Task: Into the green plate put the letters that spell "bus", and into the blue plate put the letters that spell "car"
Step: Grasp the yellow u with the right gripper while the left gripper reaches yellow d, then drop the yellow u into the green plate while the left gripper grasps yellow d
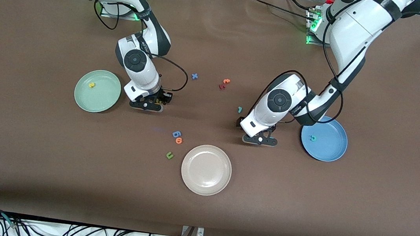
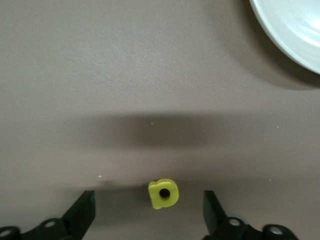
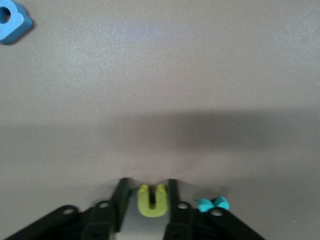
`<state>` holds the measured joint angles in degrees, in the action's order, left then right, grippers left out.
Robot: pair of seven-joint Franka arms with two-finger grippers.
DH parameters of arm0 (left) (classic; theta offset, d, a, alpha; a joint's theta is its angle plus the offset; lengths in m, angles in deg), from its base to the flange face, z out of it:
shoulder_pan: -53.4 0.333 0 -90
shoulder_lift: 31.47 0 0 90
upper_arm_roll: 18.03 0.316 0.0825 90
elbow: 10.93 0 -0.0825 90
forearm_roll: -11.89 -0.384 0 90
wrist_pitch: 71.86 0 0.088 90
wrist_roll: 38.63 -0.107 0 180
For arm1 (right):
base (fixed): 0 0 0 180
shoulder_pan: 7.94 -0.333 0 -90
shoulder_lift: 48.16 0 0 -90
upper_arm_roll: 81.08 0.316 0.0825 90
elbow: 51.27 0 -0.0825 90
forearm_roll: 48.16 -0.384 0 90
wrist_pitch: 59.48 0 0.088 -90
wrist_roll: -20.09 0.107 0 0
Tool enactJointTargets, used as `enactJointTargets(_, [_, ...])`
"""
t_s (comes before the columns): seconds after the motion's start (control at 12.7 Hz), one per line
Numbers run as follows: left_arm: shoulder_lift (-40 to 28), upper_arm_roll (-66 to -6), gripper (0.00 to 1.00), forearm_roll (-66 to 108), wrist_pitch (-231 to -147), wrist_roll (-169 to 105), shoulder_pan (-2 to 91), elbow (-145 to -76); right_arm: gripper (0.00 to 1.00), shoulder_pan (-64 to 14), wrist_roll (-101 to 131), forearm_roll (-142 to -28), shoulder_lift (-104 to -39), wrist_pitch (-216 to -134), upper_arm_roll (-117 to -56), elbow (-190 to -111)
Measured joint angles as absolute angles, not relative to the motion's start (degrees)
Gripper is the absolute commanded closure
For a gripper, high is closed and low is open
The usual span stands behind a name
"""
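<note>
Two grippers are low at the tabletop (image 1: 12, 151), each at its own letter. The right gripper (image 3: 148, 200), just beside the green plate (image 1: 77, 99), has its fingers closing in on both sides of a yellow u (image 3: 151, 201), not yet gripping it; a teal letter (image 3: 212, 204) lies just beside one finger. The left gripper (image 2: 149, 212), between the beige plate (image 1: 187, 178) and the blue plate (image 1: 338, 152), stands wide open around a yellow a (image 2: 163, 193), not touching it.

The step in hand seems to be picking up: next, lift the u across into the green plate, where a yellow s (image 1: 91, 85) already lies. The a needs closing on, then carrying to the blue plate, which holds a teal c (image 1: 313, 138). Both paths look short and open.
</note>
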<state>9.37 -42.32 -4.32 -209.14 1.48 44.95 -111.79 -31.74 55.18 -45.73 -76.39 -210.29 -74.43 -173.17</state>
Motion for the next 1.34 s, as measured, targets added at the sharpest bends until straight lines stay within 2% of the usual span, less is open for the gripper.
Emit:
enactJointTargets(0.16, [10.21, -42.26, 0.18, -4.32, -209.11, 3.01, 43.99, -111.22, 0.91, -31.74, 55.18, -45.73, -76.37, -210.29, -74.43, -173.14])
enactJointTargets(0.47, [10.76, -42.1, 0.32, -4.32, -209.09, 4.15, 43.32, -111.01, 0.91, -31.74, 55.18, -45.73, -76.26, -209.07, -74.57, -172.23])
enactJointTargets(0.87, [10.87, -41.64, 0.47, -4.32, -208.95, 4.42, 43.32, -110.98, 0.91, -31.55, 53.78, -45.57, -73.27, -185.84, -78.94, -159.78])
enactJointTargets(1.34, [11.01, -41.63, 0.56, -4.32, -208.88, 4.92, 43.22, -110.97, 0.94, -31.16, 36.3, -45.78, -71.74, -173.89, -90.4, -158.52])
